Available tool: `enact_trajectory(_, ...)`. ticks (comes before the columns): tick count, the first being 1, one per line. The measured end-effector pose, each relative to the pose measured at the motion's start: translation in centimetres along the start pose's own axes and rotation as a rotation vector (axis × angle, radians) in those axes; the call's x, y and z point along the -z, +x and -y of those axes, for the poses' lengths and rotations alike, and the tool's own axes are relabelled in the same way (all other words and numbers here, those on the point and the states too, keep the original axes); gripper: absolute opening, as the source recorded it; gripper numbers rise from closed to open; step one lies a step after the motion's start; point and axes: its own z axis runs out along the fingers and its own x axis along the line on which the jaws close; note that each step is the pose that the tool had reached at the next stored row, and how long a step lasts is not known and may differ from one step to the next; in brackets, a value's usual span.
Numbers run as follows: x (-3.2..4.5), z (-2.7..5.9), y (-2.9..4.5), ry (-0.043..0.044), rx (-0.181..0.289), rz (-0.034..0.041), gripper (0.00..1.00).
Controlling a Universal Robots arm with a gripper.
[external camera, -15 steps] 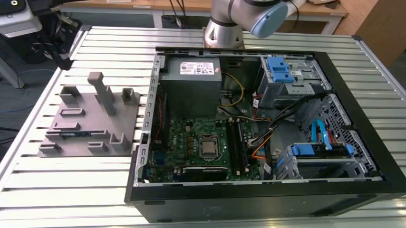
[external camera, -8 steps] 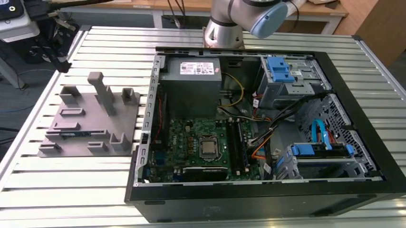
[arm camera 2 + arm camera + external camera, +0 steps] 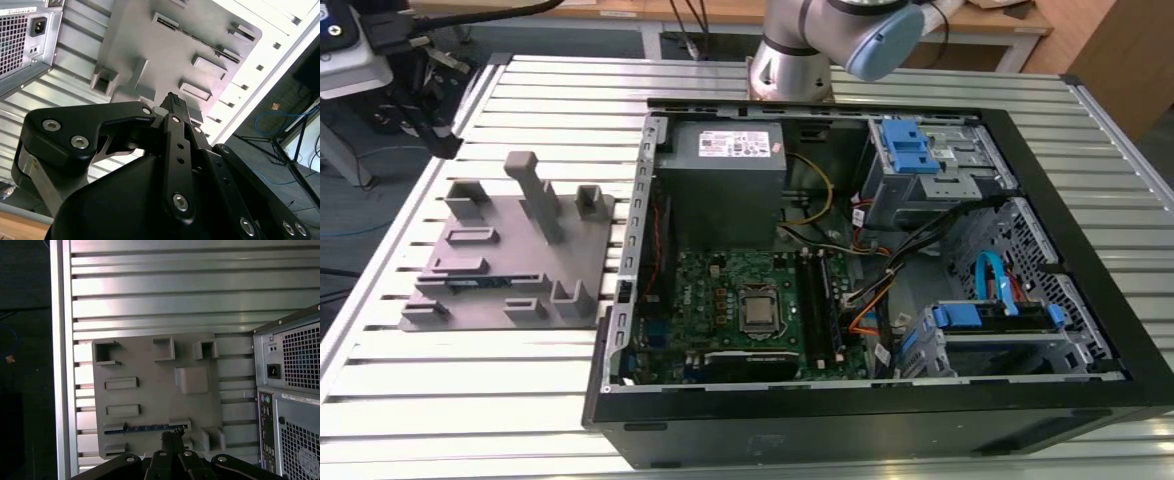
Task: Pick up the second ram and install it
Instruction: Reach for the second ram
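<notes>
Grey tray point(image 3: 150, 395) by the counter point(image 3: 150, 290) edge carries the memory stick point(image 3: 150, 428); the tool point(image 3: 172, 439) hangs above it, pinched together and empty.

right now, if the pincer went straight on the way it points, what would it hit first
Most likely the second ram, set in a slot of the grey holder tray just ahead of the pincer. Depth is unclear, so it might meet the tray instead.

arm point(image 3: 790, 65): wrist facing downward | jaws: tips pressed together, nothing between them
</notes>
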Motion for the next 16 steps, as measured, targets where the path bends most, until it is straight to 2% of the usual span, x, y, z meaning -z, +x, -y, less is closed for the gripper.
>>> enact_trajectory(9, -0.96, 0.13, 1.40, -0.0001, 0.000, 0.0002, 0.11)
enact_trajectory(16, -2.16, 0.23, 1.97, -0.0001, 0.000, 0.0000, 0.11)
